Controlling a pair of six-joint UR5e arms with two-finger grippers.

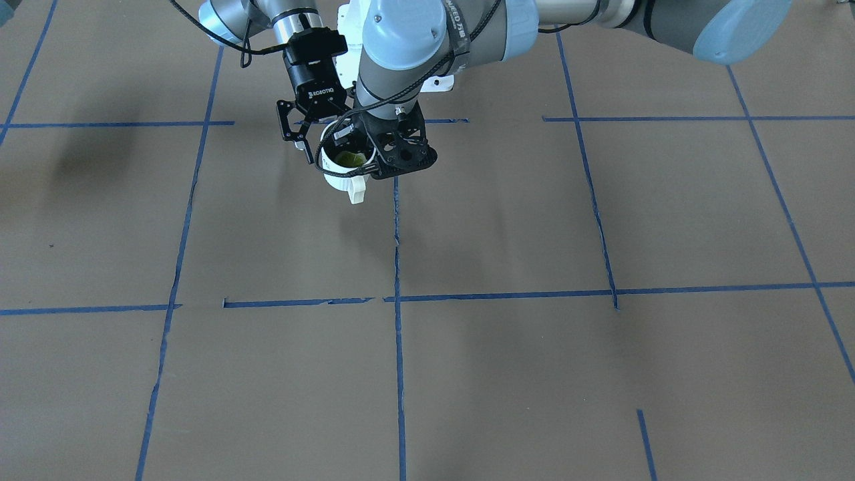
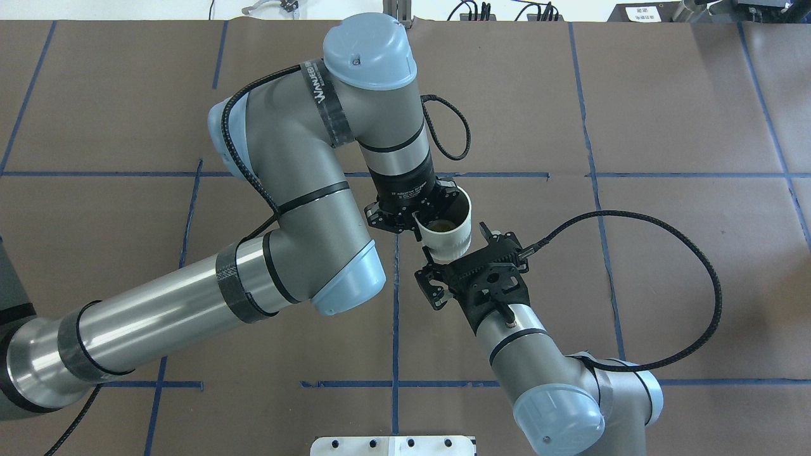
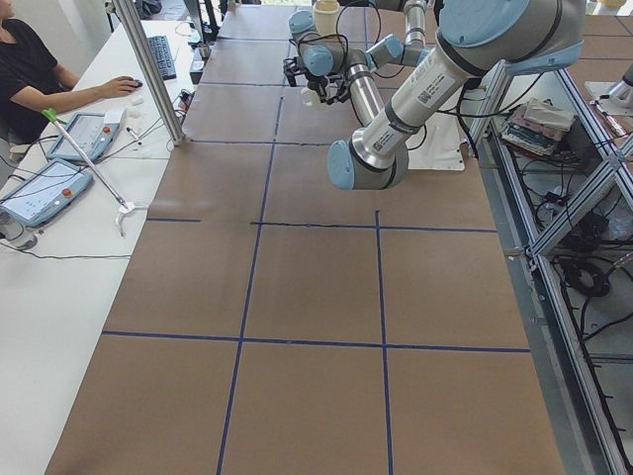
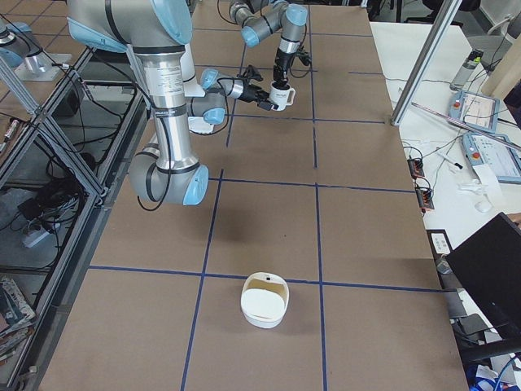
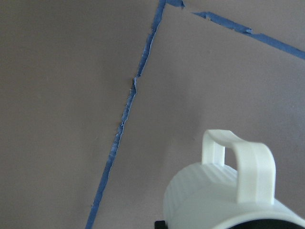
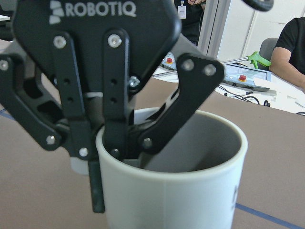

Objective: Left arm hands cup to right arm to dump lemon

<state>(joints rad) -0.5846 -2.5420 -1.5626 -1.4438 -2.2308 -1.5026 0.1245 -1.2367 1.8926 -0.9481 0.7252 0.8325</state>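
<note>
The white cup (image 2: 451, 235) hangs in the air above the table, upright, with the yellow-green lemon (image 2: 438, 224) inside it. My left gripper (image 2: 421, 227) is shut on the cup's rim, one finger inside and one outside, as the right wrist view (image 6: 119, 151) shows. The cup's handle (image 5: 238, 164) points away from the robot. My right gripper (image 2: 452, 265) is open, its fingers on either side of the cup's lower wall; I cannot tell whether they touch. In the front-facing view the lemon (image 1: 349, 159) shows in the cup (image 1: 340, 175).
The brown table (image 1: 534, 374) has blue tape lines. A white bowl-like container (image 4: 264, 300) stands near the table's end on my right. Operators and control tablets (image 3: 49, 188) are at a side desk.
</note>
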